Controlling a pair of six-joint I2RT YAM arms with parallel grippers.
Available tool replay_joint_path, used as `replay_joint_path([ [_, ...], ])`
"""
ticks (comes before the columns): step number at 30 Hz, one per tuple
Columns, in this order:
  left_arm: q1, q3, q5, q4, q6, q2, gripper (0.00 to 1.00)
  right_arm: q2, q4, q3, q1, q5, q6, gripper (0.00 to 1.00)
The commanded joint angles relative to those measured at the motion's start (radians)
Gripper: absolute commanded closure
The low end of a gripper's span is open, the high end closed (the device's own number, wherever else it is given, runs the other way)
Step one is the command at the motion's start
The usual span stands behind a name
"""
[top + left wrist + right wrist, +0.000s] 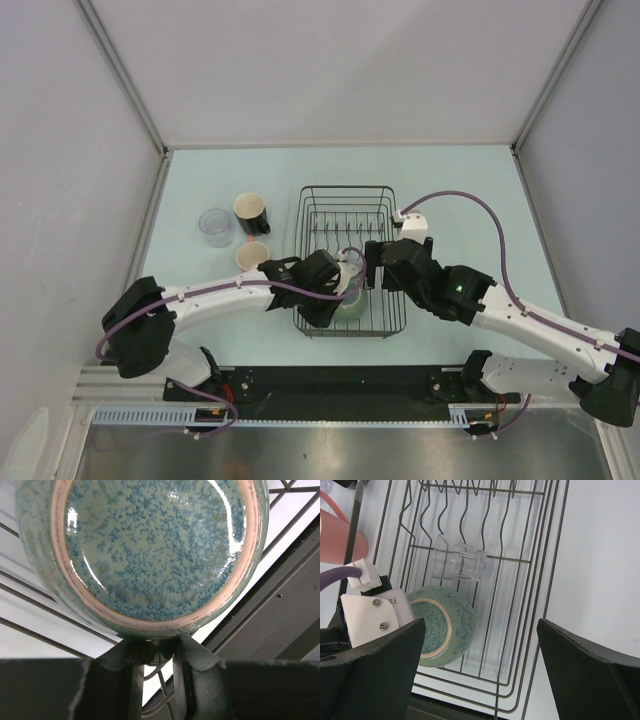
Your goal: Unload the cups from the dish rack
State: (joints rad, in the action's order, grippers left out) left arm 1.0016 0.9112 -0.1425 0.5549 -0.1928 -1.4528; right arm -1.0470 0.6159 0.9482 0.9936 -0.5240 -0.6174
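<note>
Lifting the sage-green mug (445, 625) out of the dish rack (348, 187) is judged to be the step in hand; how is the left tool (159, 655) set?

— It is brought right up under the mug's speckled, pink-ringed face, its fingers (131, 680) drawn near each other with a thin gap. Whether rim or handle is pinched there cannot be told.

And the right tool (480, 640)?

— It is spread wide and empty, held over the rack's near end, beside the mug.

What is left inside?

— The mug at the near end, and a glass tumbler (460, 562) laid on its side on the wires just beyond it. Three cups are seen out on the table (450, 180), left of the rack: a salmon-pink cup (252, 257), a dark pale-rimmed cup (252, 212) and a clear tumbler (215, 226).

What is called for next?

— A sure hold should be confirmed, then the mug raised clear of the wires and carried to the right tool, which should close on it before the left one lets go.

What is hidden?

— The mug's handle is shown in no view; from above the mug is largely covered by the left wrist, and the close view is filled with glaze, so the contact point is cut off
</note>
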Motion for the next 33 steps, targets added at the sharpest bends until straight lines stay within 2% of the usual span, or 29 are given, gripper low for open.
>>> replay_joint_path([
  [1,0.008,0.011,-0.005,0.017,-0.016,0.017,1.00,0.012,-0.047,0.000,-0.007,0.016,0.013,0.00],
  [7,0.019,0.058,0.119,0.033,-0.071,0.118,0.99,0.018,-0.048,0.003,-0.009,0.018,0.021,0.00],
  [11,0.019,0.158,0.178,0.057,-0.079,0.166,1.00,0.021,-0.048,0.014,-0.013,0.013,0.027,0.00],
  [22,0.019,0.319,0.242,0.083,-0.103,0.210,1.00,0.016,-0.047,0.080,-0.024,-0.005,0.050,0.00],
  [33,0.017,0.361,0.276,0.057,-0.119,0.220,1.00,0.074,-0.076,0.167,-0.145,0.050,0.073,0.00],
])
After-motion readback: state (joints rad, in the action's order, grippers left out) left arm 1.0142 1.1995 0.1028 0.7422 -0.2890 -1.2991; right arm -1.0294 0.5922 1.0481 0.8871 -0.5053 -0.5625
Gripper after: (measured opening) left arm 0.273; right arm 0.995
